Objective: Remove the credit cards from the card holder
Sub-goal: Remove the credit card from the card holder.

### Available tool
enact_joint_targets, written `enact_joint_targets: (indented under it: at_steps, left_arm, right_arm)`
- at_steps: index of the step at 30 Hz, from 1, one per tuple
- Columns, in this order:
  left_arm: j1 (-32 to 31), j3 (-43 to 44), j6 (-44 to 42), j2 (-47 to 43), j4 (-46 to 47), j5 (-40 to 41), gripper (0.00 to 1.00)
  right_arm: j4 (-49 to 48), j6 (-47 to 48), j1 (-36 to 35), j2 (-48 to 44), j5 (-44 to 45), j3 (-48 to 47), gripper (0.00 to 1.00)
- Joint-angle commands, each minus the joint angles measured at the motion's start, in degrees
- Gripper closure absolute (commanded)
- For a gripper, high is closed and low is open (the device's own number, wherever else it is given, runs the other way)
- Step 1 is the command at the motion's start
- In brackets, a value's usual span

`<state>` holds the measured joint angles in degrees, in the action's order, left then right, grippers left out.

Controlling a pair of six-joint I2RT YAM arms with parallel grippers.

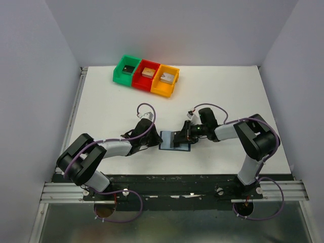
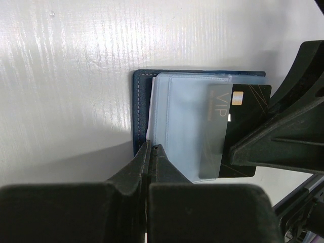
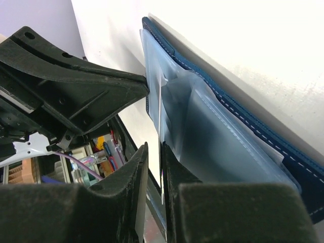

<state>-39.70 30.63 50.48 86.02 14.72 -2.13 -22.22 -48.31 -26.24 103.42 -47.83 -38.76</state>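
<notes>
left gripper (image 2: 152, 148): jaws together, tips on card holder (image 2: 140, 101) edge | right gripper (image 3: 154, 149): jaws narrowly apart astride black card (image 2: 250, 109) jutting from card holder

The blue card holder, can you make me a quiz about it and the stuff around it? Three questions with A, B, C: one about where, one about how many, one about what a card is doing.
1. Where is the card holder?
A) inside a bin
B) on the table, between the left gripper and the right gripper
C) on top of an arm

2. How many coloured bins stand at the far edge?
A) three
B) one
C) five

3. How is the black VIP card?
A) fully tucked away
B) lying loose on the table
C) sticking partway out of its clear sleeve

Answers:
1 B, the top view shows it lying open between both grippers.
2 A, green, red and orange sit side by side.
3 C, the left wrist view shows one end under the sleeve and the other end bare.
</notes>
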Motion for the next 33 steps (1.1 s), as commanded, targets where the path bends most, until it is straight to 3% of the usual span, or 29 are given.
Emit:
enact_joint_targets:
  at_steps: [1, 14, 23, 33]
  left_arm:
    - [0.2, -2.0, -0.6, 0.1, -5.5, 1.6, 1.00]
    - [0.2, -2.7, -0.4, -1.0, -5.3, 3.3, 1.00]
    - [0.2, -2.7, -0.6, -1.2, -5.4, 3.5, 1.00]
    - [-0.3, -2.2, -2.2, -2.9, -6.4, 3.9, 1.00]
  right_arm:
    - [-0.9, 0.9, 0.4, -0.9, 1.0, 0.9, 0.76]
    - [-0.9, 0.9, 0.9, -1.1, 1.8, 1.5, 0.83]
    - [0.2, 1.3, 1.5, -1.7, 2.3, 1.9, 1.00]
    - [12.3, 6.6, 4.6, -12.2, 8.2, 3.5, 1.00]
